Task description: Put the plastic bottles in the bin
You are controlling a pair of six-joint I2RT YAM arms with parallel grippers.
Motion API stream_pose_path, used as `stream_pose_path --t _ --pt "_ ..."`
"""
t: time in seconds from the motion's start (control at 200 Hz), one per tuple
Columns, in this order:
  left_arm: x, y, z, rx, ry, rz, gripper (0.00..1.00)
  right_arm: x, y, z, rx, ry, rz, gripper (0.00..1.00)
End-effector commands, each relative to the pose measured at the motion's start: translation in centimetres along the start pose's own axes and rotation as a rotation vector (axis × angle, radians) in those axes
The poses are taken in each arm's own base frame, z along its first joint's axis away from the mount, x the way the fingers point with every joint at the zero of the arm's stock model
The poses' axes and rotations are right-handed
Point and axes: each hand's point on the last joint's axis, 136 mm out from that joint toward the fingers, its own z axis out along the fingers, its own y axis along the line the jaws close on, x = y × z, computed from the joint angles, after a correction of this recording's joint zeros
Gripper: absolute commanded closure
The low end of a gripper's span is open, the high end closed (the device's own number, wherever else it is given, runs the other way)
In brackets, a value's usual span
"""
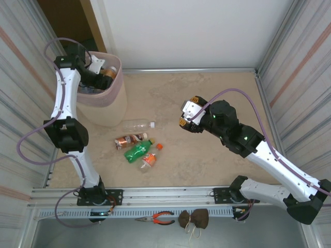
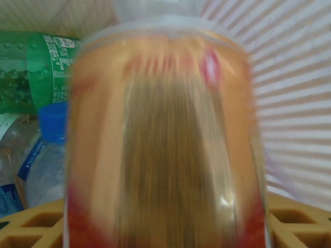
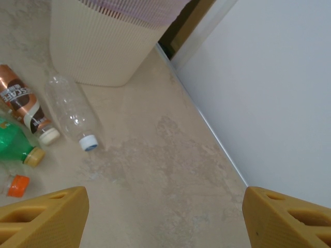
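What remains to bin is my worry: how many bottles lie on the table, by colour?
Clear bottle: 1
Brown-labelled bottle: 1
Green bottle: 1
Orange-capped bottle: 1
Total: 4

Beige marbled table [image 1: 217,155] carries the bin [image 1: 108,111], standing far left. 4 lie near it: clear bottle [image 1: 137,124], brown-label bottle [image 1: 128,140], green bottle [image 1: 137,152], orange-cap bottle [image 1: 148,160].
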Motion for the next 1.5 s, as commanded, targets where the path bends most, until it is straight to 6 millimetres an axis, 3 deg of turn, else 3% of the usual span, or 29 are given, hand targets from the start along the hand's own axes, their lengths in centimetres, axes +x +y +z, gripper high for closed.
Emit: stream_pose_path --t 0.0,0.496,0.751,0.776,0.912,1.157,1.353,1.493 --pt "0.4 -0.1 0.1 0.005 0.012 -0.014 0.30 0.2 0.3 0.2 0.005 0.006 -0.008 0.23" --pt "-2.7 -1.7 -6.6 -0.063 -0.192 0.020 0.22 -0.6 0.1 0.0 0.005 -0.025 0.004 0.22" --pt "-3.5 -2.6 -9.2 -0.081 -0.273 0.035 0.22 -1.5 -0.2 0.0 0.004 -0.065 0.171 0.20" --pt "-3.5 -2.7 -9.4 -0.078 -0.281 0.038 0.23 -1.1 0.2 0.9 -0.007 -0.043 0.189 0.20" --pt "-3.9 -3.0 -9.8 -0.067 -0.306 0.040 0.29 -1.3 0.3 1.5 -0.018 -0.033 0.280 0.20" --pt "-6.7 -4.2 -9.5 0.031 -0.393 0.061 0.58 -1.7 0.8 2.2 -0.050 -0.041 0.328 0.20" --pt "-8.1 -2.1 -6.8 -0.008 -0.354 0.053 0.64 -1.7 0.9 2.4 -0.054 -0.039 0.328 0.20" --pt "-7.4 -0.4 -3.6 -0.021 -0.270 0.034 0.67 -1.4 1.2 2.7 -0.057 -0.027 0.330 0.20"
